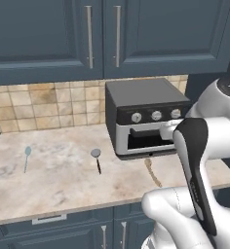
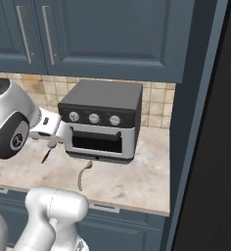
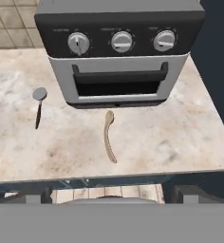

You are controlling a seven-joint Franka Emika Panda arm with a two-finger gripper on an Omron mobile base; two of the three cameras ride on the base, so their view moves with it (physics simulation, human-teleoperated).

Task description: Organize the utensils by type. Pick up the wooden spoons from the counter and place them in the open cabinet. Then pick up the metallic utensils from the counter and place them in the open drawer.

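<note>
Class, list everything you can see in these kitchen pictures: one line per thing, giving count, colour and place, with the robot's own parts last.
Wooden spoon: one, light brown, on the counter in front of the toaster oven.
Black-handled utensil: one, silver round head, on the counter left of the oven.
Small spoon: one, pale silver-blue, far left of the counter.
Toaster oven: one, grey and black, three knobs, against the backsplash.
Counter: one, beige marbled.
Backsplash: tan tiles, behind the counter.
Upper cabinets: slate-blue, doors shut, above the counter.
Arm: one, white with dark joints, before the oven.
</note>
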